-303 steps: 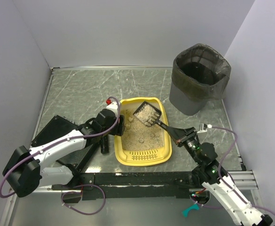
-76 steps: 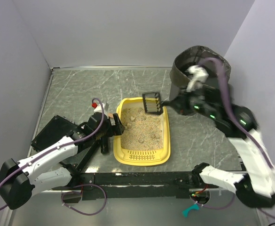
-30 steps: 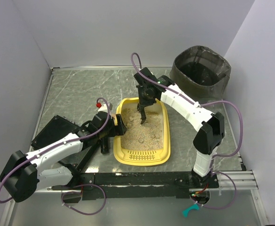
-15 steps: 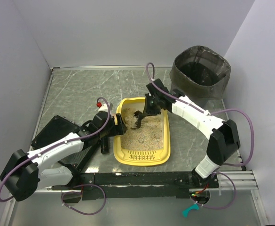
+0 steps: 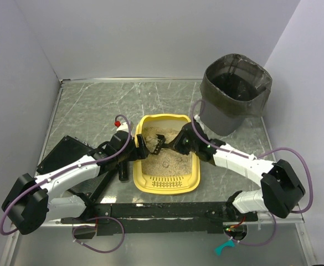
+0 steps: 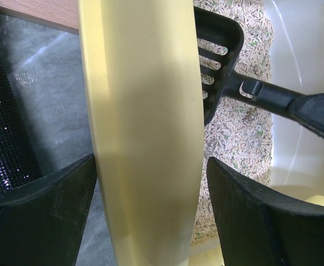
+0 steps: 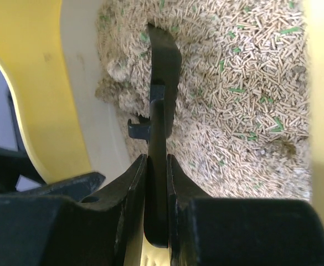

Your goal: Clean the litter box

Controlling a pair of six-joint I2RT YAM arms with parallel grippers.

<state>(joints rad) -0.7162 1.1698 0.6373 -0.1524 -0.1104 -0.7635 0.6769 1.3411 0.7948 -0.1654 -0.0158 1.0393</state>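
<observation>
The yellow litter box lies mid-table with beige litter inside and its slotted grille at the near end. My left gripper is shut on its left rim, one finger on each side. My right gripper is shut on the handle of a black slotted scoop. The scoop head stands edge-on in the right wrist view, dug into the litter near the box's left wall. In the left wrist view the scoop lies just inside the rim.
A dark grey round bin with a bag liner stands at the back right. A black flat stand and a black textured cylinder lie left of the box, under my left arm. Walls close in three sides.
My right arm has swung back from the bin, come down low and set the scoop into the litter, sweeping it toward the left wall. My left gripper has stayed on the rim.
</observation>
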